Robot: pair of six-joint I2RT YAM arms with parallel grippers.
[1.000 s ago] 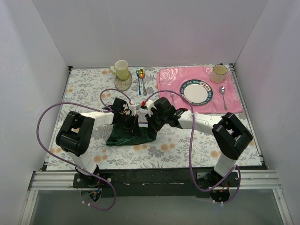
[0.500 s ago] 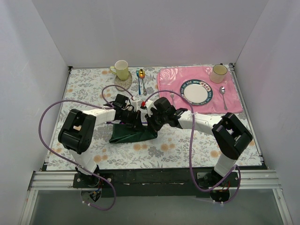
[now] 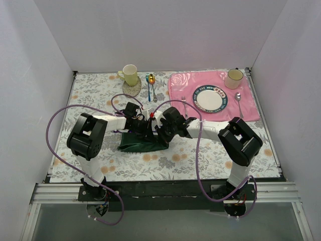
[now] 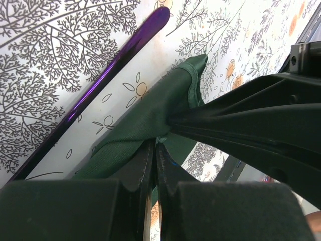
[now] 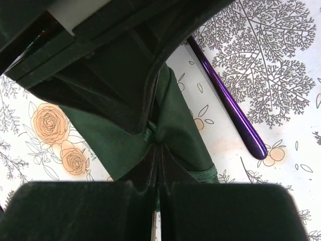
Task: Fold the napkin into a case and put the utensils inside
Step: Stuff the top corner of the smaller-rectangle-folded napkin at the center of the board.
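The dark green napkin [image 3: 141,142] sits bunched on the flowered table [image 3: 200,153], about midway between the far and near edges and a little toward the left edge. It is no flat square at the moment: the far side is drawn up into a ridge while the rest spreads out toward the near edge.

Both arms are right on it. The left gripper [image 4: 153,146] has its fingers squeezed together with a fold of the green cloth caught between them, and the right gripper [image 5: 156,146] is clamped just as tight on a gathered pleat. Tip faces tip here; the two pinches land almost on the same spot of the ridge.

Just beside the cloth lies a shiny purple utensil [image 4: 111,64] flat on the table, running alongside the raised fold with a strip of bare tablecloth between them. Only the slim handle and its rounded end show, so spoon or fork, I cannot tell.

Out toward the far edge: a pale yellow mug [image 3: 130,74] on a round coaster [image 3: 132,90], and next to it a blue spoon [image 3: 148,89] and a gold spoon [image 3: 152,79]. The far right corner carries a pink rose-patterned placemat [image 3: 251,111] with a blue-rimmed plate [image 3: 210,98], a silver fork [image 3: 184,106] on its left, a silver spoon [image 3: 239,103] on its right, and a cream cup [image 3: 233,78] at the back — all well apart from the napkin.
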